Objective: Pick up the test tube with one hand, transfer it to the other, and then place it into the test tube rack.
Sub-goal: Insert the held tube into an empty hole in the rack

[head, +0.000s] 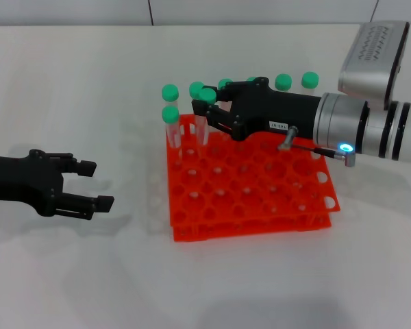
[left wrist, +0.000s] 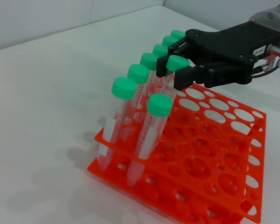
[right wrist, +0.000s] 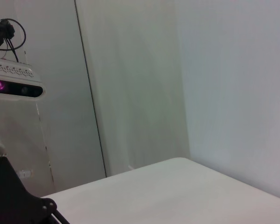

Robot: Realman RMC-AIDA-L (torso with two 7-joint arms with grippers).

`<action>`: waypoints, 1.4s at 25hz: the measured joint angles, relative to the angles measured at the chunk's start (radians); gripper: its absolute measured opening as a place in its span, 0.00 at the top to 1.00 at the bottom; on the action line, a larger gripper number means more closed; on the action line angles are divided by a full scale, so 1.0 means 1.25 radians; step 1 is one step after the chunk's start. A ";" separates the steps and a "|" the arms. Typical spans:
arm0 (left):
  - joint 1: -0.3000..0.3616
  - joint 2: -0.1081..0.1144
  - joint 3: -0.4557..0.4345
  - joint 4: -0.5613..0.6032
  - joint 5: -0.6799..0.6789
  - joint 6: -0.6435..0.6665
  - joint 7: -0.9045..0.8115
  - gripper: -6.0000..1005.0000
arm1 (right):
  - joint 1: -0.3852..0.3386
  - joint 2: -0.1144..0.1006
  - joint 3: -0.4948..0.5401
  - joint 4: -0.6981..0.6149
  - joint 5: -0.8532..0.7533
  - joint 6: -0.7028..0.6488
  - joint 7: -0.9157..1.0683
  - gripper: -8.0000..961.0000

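The black two-finger left gripper (head: 96,185) is hovering over the white counter (head: 68,82) at the left, well apart from everything else, its fingers spread wide and holding nothing.

To its right, the bright orange square plastic test tube rack (head: 260,205) with its grid of round holes is sitting flat on the counter. Slim clear plastic tubes with green screw caps are standing in its holes: one (head: 170,123) at the near-left corner of the filled group, and others (head: 283,82) lining the rack's far edge.

The black right gripper (head: 207,108), carrying a small white number label on its body, is reaching in from the right over the far-left part of the rack, with a blue light glowing on its silver wrist (head: 342,127). In the left wrist view its fingers (left wrist: 184,77) are closed around the slim clear test tube (left wrist: 170,77) just below its green cap. The tube is standing roughly upright, its lower part running down into the rack among the other tubes; whether its tip is fully seated in a hole cannot be told.
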 joint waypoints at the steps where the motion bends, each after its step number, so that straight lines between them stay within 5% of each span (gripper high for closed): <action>1: 0.000 0.000 0.000 -0.003 0.000 0.000 0.000 0.13 | -0.001 0.000 0.000 0.000 0.000 0.000 -0.001 0.72; 35: -0.005 0.000 0.000 -0.006 0.004 -0.001 0.001 0.13 | -0.002 0.000 -0.007 0.000 0.000 -0.005 -0.003 0.72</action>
